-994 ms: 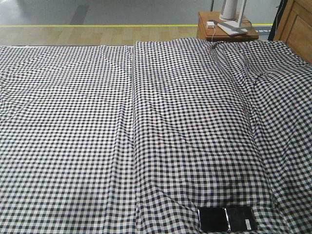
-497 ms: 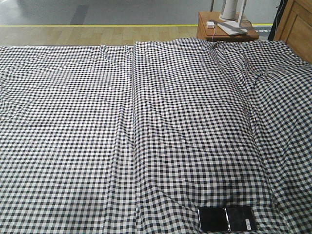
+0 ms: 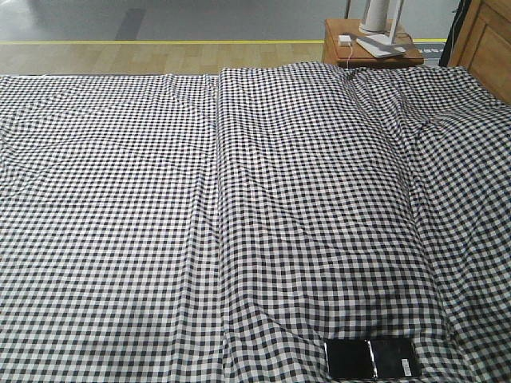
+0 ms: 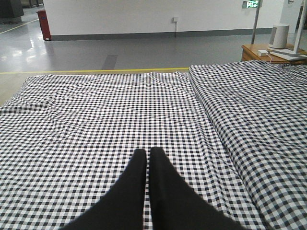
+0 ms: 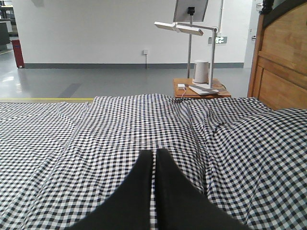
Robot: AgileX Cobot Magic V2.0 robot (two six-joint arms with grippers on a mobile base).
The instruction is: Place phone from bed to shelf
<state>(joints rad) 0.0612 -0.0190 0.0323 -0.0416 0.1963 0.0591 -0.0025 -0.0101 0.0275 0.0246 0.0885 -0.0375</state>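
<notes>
The phone (image 3: 372, 358) is left ungrasped on the bed (image 3: 120, 199). The left gripper (image 4: 147, 152) and right gripper (image 5: 155, 153) are seen closed, empty. Opening and approach are judged to be required next.

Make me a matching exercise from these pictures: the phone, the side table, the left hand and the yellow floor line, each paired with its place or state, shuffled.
Things:
1. phone
2. side table
3. left hand
4. yellow floor line

Places or states:
A. shut, above the bed
B. lying flat at the bed's near edge
C. running past the bed's far edge
D. standing beyond the bed's far right corner

Pairs: 1-B, 2-D, 3-A, 4-C.
</notes>
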